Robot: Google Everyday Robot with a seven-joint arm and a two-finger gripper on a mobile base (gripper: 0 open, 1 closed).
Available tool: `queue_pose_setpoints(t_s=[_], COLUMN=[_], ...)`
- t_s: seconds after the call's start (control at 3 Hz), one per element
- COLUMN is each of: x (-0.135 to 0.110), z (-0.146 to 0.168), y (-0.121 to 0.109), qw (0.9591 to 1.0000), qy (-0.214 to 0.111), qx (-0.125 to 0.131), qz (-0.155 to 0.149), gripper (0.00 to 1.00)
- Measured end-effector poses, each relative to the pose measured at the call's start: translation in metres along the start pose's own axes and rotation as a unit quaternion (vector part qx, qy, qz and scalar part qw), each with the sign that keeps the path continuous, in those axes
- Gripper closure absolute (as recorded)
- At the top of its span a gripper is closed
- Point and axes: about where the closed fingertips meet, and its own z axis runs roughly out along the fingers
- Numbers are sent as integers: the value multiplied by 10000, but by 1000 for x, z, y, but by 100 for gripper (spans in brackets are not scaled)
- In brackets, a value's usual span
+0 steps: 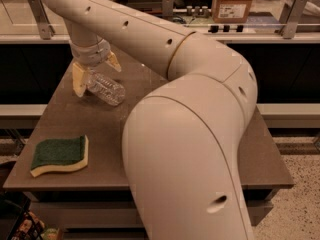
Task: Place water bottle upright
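Note:
The water bottle (106, 88) is clear and ribbed. It lies on its side on the brown table (210, 44) at the back left, one end pointing towards the front right. My gripper (96, 71) hangs from the arm right over the bottle's back-left end. Its yellowish fingers (79, 79) stand apart, one on each side of that end, and it looks open. The bottle's cap and label are hidden under the gripper.
A green and yellow sponge (60, 155) lies near the table's front left corner. My large white arm (195, 149) covers the middle and right of the table. A shelf with a cardboard box (233, 3) runs behind the table.

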Motion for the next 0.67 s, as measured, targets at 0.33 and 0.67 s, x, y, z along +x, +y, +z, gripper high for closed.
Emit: queue_pose_setpoints(t_s=[0.33,0.67], x=[-2,-4], z=[3,6], y=[1,1], qw=[10000,10000], qy=[-25,-49], qx=[-5,-12], qz=[-5,-10], gripper=[41,64])
